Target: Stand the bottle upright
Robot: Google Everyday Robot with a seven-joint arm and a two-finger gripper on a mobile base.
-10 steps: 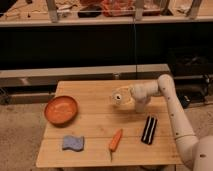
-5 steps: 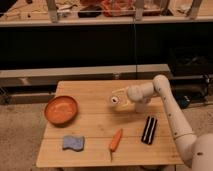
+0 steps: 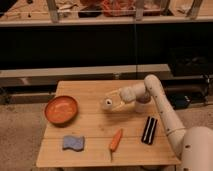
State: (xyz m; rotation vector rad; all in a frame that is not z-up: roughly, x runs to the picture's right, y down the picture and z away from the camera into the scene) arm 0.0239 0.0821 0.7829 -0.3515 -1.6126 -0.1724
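Note:
The bottle [image 3: 110, 104] is pale beige and translucent, with a whitish round cap facing the camera. It lies on its side over the middle of the wooden table [image 3: 90, 150], level with the bowl. My gripper [image 3: 121, 100] reaches in from the right at the end of the white arm [image 3: 157, 100]. It is shut on the bottle's body behind the cap. The bottle hangs well above the tabletop.
An orange bowl [image 3: 61, 109] sits at the table's left. A blue sponge [image 3: 73, 143] lies at the front left and an orange carrot [image 3: 115, 139] at the front middle. A black rectangular block [image 3: 149, 130] lies at the right, below the arm. A dark shelf unit stands behind the table.
The gripper and the bottle have moved together a little to the left and down toward the table's middle. The other things have not moved.

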